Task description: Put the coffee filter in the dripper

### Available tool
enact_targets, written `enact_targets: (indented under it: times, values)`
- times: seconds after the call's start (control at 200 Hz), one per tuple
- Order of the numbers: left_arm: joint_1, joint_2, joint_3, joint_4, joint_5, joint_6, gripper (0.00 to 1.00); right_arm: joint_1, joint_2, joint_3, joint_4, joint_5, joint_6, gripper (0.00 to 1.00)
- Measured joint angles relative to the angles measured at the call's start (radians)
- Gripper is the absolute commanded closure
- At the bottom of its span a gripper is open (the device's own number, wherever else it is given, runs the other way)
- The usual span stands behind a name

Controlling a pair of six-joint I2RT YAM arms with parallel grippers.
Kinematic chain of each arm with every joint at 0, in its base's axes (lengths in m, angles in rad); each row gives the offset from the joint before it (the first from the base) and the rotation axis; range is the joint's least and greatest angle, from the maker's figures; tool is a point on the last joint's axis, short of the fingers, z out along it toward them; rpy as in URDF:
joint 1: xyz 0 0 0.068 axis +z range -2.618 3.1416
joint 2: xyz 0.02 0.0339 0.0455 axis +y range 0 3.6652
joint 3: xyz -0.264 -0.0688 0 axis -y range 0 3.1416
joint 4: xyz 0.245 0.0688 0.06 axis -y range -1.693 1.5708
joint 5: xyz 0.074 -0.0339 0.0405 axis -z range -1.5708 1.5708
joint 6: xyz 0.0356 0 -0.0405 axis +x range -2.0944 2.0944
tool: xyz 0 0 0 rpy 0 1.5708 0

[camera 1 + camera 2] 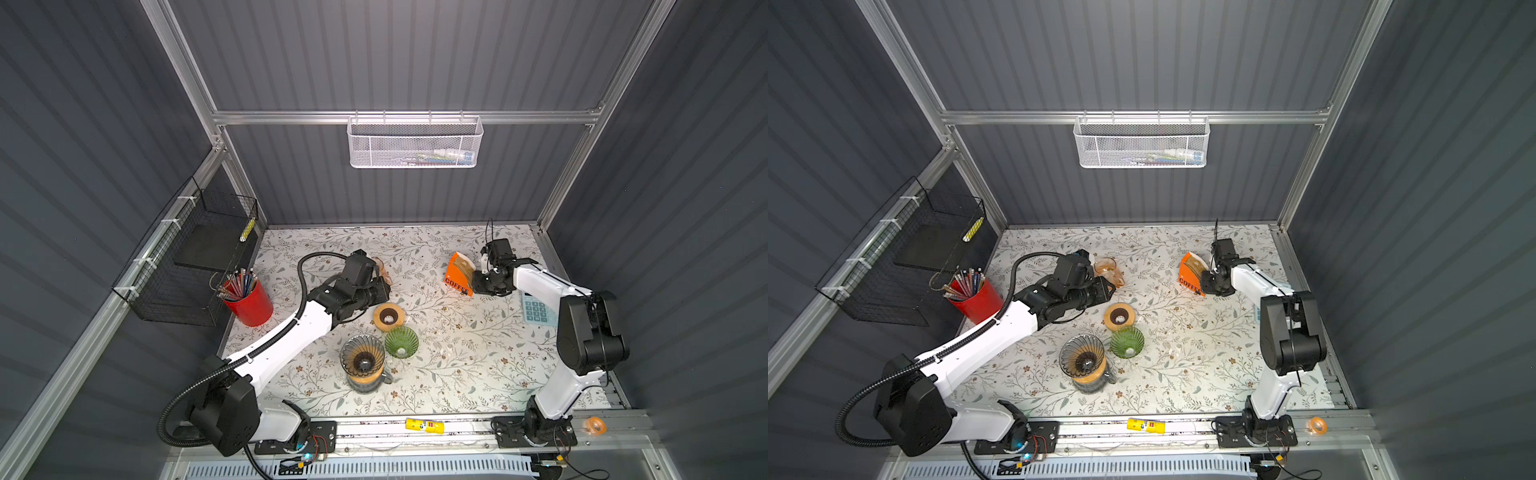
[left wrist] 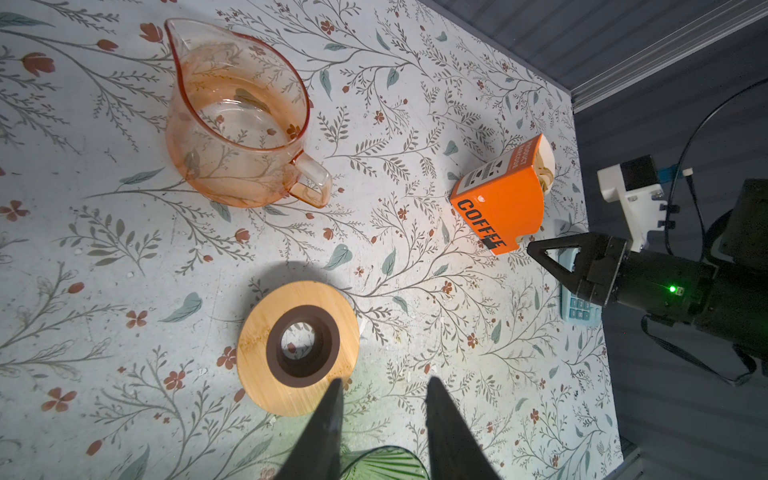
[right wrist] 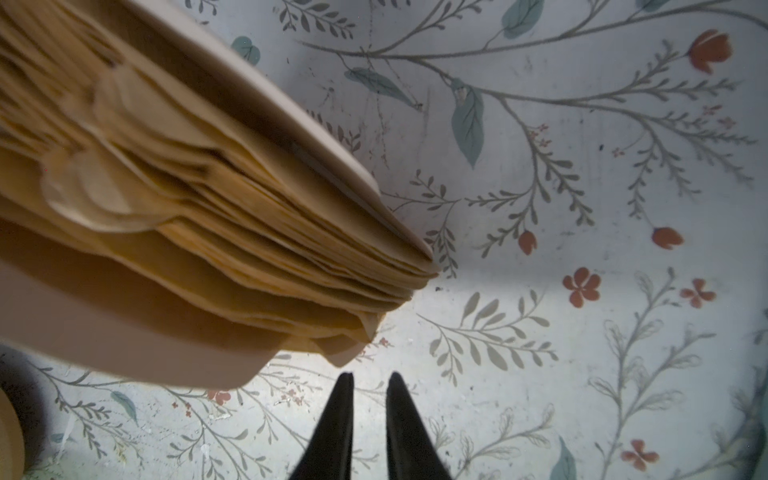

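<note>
I work on a table covered in a pale floral print, shut in by grey ribbed walls, with a white mesh basket hung on the back rail. At far left a black wire basket clings to the side frame, and a red cup of pens stands just beside it. My left gripper hovers with its fingers moderately apart and nothing between them, above the gap between a bamboo ring and the green dripper; a pink glass pitcher sits further back. The smoky glass dripper rests on a carafe near the front, touching nothing else that I can make out. To the right stands the orange box, tilted, its open end facing my right gripper, whose fingers leave only a narrow slit and hold nothing. The brown coffee filters remain stacked in that box, their corner just short of my fingertips. A pale blue calculator lies under my right arm. On the front rail lie a yellow tube and an orange tape roll. The box reads "COFFEE", with "PRODUCT" on its side; the tube's label is too small to read.
</note>
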State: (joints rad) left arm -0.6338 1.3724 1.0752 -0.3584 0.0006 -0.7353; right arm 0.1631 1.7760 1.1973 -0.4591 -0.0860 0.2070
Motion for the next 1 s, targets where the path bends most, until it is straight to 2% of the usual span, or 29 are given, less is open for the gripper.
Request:
enact_targets:
  times: [1.001]
  values:
    - [0.0, 0.001, 0.001, 0.0, 0.0, 0.0, 0.65, 0.0, 0.047, 0.052, -0.006, -0.016, -0.003, 0.79]
